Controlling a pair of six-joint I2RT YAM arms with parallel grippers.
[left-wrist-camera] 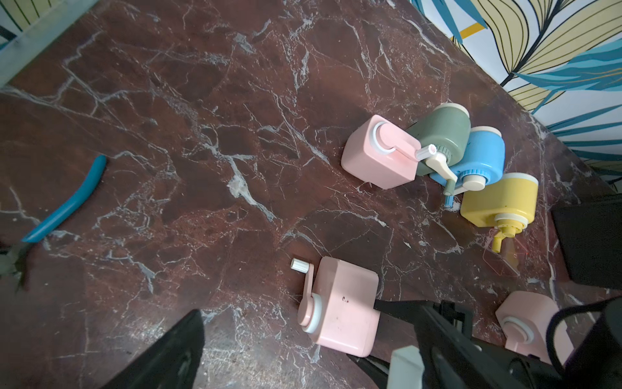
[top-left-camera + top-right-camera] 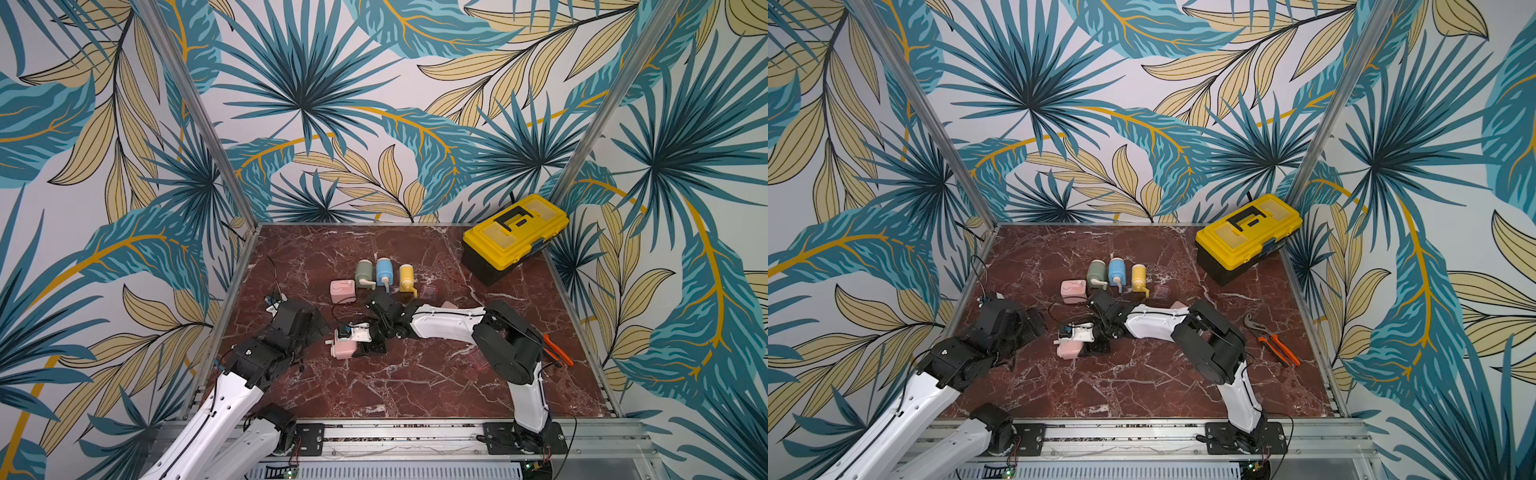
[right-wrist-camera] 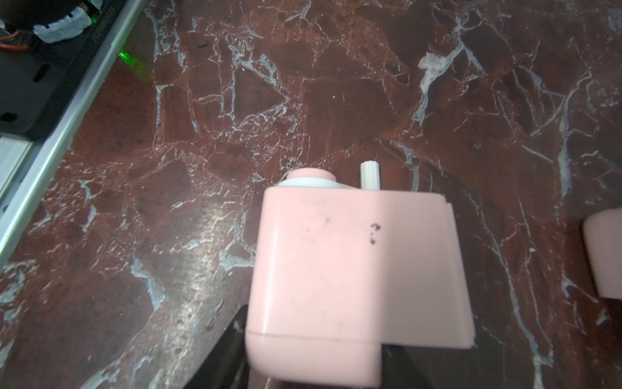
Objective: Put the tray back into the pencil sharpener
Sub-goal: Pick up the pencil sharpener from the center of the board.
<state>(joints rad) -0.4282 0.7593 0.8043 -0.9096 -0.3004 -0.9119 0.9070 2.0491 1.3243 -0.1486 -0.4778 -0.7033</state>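
Leaf-papered walls [image 2: 83, 166] enclose a red marble tabletop [image 2: 415, 386]. Left gripper [image 2: 309, 322] gapes wide, empty. Centre, the pink pencil sharpener [image 2: 344, 348] lies between the right gripper's [image 2: 362, 347] half-spread jaws, grip unclear; its tray [image 3: 424, 269] sits in its side, not quite flush. Yellow toolbox [image 2: 515, 230], orange pliers [image 2: 1277, 345] far right

In both top views the surface [image 2: 395, 390] is open at lower middle and upper left. A sharpener row [image 2: 384, 272] and a pink sharpener [image 2: 344, 349] crowd the centre. A toolbox [image 2: 513, 232] fills the upper right, and pliers [image 2: 1268, 341] lie at the right edge.
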